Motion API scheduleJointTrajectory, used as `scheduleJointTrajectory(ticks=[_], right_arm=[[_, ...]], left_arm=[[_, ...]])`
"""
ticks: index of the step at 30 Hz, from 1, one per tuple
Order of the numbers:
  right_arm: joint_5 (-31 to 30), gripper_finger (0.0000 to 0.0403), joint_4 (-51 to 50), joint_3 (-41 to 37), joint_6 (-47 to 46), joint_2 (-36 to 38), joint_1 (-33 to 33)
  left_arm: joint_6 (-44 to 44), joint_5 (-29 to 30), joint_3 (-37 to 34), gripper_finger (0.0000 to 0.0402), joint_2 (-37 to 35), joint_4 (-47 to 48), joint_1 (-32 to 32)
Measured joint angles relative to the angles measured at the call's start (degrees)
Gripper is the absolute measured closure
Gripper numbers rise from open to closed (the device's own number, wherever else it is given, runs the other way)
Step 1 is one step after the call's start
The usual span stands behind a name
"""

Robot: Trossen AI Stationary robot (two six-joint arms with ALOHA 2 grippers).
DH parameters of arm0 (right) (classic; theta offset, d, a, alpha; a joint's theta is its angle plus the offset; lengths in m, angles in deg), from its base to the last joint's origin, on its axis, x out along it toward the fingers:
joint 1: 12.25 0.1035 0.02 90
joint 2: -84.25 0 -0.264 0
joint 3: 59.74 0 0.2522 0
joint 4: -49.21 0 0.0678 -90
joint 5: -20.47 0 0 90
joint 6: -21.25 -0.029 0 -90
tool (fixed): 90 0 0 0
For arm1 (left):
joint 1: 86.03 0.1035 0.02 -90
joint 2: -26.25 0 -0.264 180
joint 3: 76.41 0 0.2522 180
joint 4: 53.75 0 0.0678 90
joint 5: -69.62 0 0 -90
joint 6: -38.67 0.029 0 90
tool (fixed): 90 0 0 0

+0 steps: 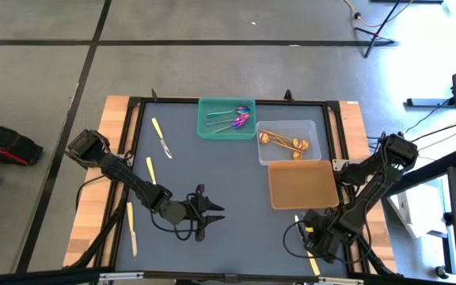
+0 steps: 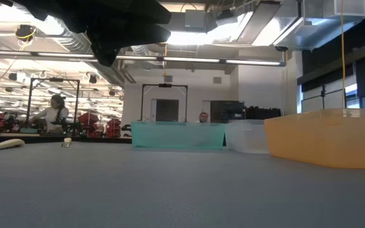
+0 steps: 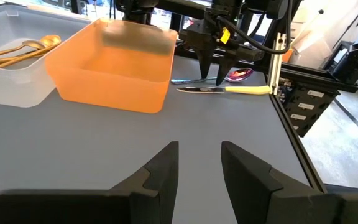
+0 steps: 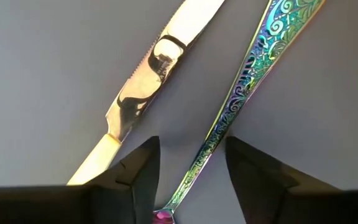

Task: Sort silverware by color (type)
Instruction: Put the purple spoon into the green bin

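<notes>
Spoon (image 4: 241, 93) under my right claw (image 4: 191, 168): embossed iridescent green-purple handle, flat on the table (image 1: 236, 174) beside a pale-handled knife (image 4: 148, 68). Claw released, fingers straddling the handle near the front right corner. Left claw (image 3: 197, 165) released, mid-table.

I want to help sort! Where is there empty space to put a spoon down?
The widest bare patch is mid-table, between the green tray, the orange tray and the left end effector. The orange tray itself is empty. It is crowded near the right end effector, over a knife and spoon.
</notes>
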Motion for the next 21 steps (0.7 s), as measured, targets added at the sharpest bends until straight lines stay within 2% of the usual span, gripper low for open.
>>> scheduleJointTrajectory(ticks=[4,12,15,21], right_arm=[[-0.09,0.0221,0.15,-0.07,0.18,-0.07,0.00],[-2.65,0.0258,-0.48,-0.13,-0.03,-0.11,0.11],[-2.47,0.0292,-1.40,-0.13,-0.03,-0.11,0.11],[-2.57,0.0385,-3.01,-0.11,1.11,-0.09,0.10]], left_arm=[[0.01,0.00,0.00,0.0286,0.00,0.00,0.01],[0.01,0.02,0.00,0.0286,0.00,0.00,0.04],[0.01,0.02,0.00,0.0286,0.00,0.00,0.04],[0.01,0.02,0.00,0.0286,0.00,0.00,0.04]])
